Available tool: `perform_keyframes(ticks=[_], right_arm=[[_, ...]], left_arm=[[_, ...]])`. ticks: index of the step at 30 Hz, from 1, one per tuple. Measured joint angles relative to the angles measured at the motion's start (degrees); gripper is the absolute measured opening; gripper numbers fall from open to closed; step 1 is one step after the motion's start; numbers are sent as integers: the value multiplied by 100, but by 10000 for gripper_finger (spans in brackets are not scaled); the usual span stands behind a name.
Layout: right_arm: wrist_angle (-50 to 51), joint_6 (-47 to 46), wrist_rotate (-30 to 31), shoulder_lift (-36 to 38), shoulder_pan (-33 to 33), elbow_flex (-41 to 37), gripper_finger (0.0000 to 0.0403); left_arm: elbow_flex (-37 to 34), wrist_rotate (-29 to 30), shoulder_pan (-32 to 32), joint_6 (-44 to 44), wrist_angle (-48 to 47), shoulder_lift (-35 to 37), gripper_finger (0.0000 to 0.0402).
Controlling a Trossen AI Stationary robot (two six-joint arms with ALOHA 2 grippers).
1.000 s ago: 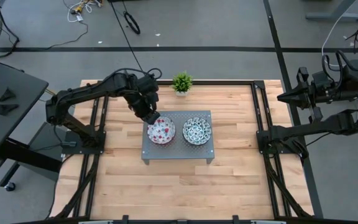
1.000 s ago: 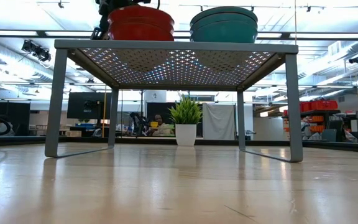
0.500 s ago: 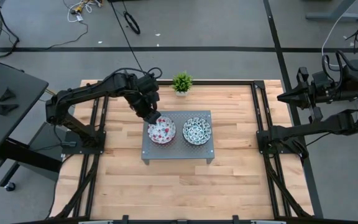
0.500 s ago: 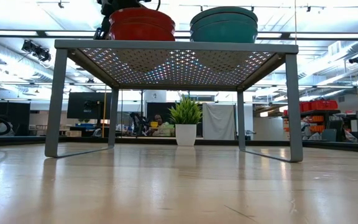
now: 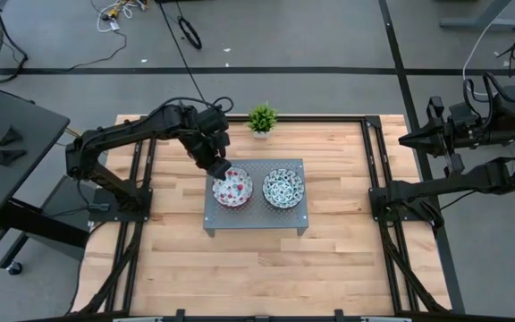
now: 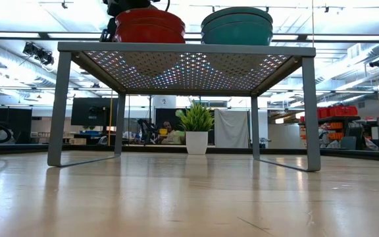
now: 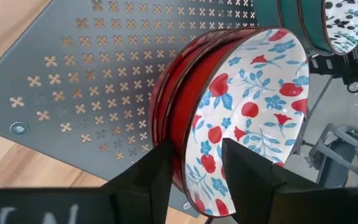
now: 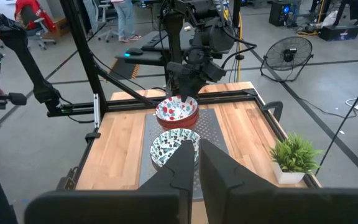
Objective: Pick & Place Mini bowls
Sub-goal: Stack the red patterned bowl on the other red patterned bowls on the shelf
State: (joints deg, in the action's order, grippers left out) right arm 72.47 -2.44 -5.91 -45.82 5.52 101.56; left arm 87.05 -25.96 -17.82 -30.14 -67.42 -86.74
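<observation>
1. The left tool [image 5: 216, 166] is at the far-left rim of the red floral bowls [image 5: 232, 188], which sit stacked on the left half of the grey perforated stand [image 5: 256, 215] in the middle of the table [image 5: 257, 268].
2. In the left wrist view its two dark fingers [image 7: 151, 174] straddle the rim of the top red bowl [image 7: 247, 118], one inside and one outside, with a visible gap on each side; the fingers are spread and I judge they are not pinching the rim.
3. The blue-green patterned bowls [image 5: 285, 187] form a second stack on the right half of the stand, just beside the red stack (the low view shows both stacks as red [image 6: 149, 25] and teal [image 6: 237, 26] outsides).
4. The step in hand looks like a release: the top red bowl appears seated on its stack and the left tool is parted around its rim.
5. The next move probably calls for lifting the left tool straight up and clear, since a sideways pull could drag the rim and shift the stack.
6. Room: the red stack is close to the stand's left and far edges, so a nudge outward risks a drop. The potted plant [image 5: 261, 118] stands near, beyond the stand.
7. The right tool [image 5: 407, 139] waits well off the table's right side, fingers nearly together and empty.
</observation>
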Motion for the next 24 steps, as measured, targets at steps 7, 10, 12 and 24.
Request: perform_keyframes(ticks=[7,10,12,24], right_arm=[[0,0,-2,0,2,0,29],[0,0,0,0,0,0,29],[-1,0,-2,0,1,0,29],[-2,0,-1,0,0,0,29]], left_arm=[[0,22,0,235,7,0,144],[4,24,-2,291,4,0,144],[100,47,-33,504,-73,0,143],[883,735,-74,1216,-155,9,142]])
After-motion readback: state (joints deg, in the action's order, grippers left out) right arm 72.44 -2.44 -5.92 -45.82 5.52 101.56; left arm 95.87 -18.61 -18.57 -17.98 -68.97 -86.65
